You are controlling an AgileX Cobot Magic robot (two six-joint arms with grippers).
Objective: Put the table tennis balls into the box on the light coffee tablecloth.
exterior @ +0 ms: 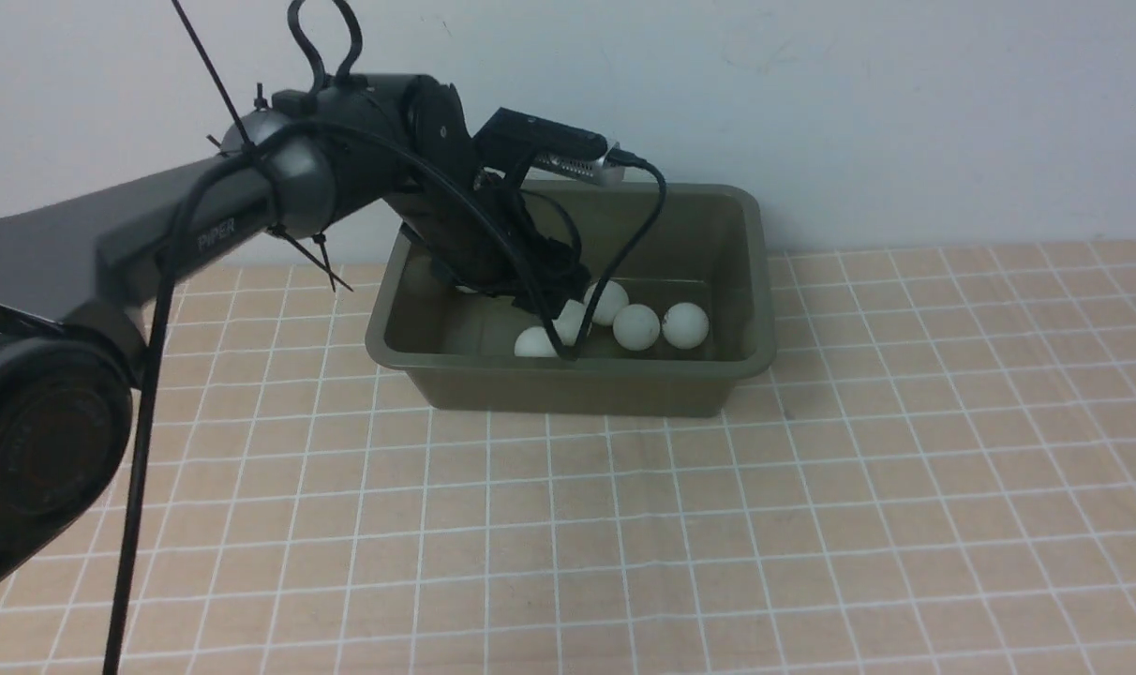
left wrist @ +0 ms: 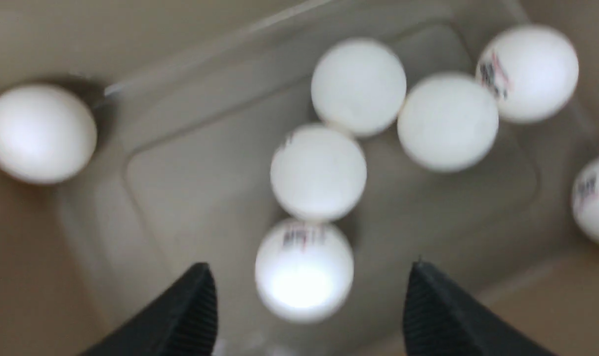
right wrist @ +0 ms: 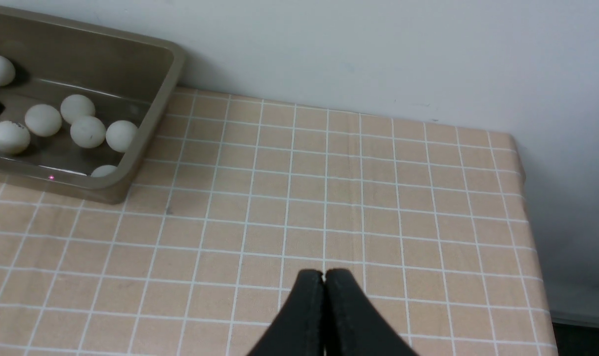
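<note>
The box [exterior: 577,389] is an olive-green tub, and it stands on the light coffee tablecloth [exterior: 530,544], close to the pale wall [exterior: 905,122]. All seven table tennis balls [left wrist: 361,86] are inside this box — the left wrist view shows each of them, although one is cut by the picture's edge. Some balls carry a small dark print. Several lie near together on the box floor, and one lies well apart from the others. The left arm [exterior: 315,173] reaches over the box, and its gripper goes down into it. The fingertips of the left gripper [left wrist: 309,301] are apart, with a printed ball [left wrist: 304,269] seen between them; I cannot tell if they touch it. The right gripper [right wrist: 324,277] has its fingertips together — it is over the tablecloth, to the right of the box.
</note>
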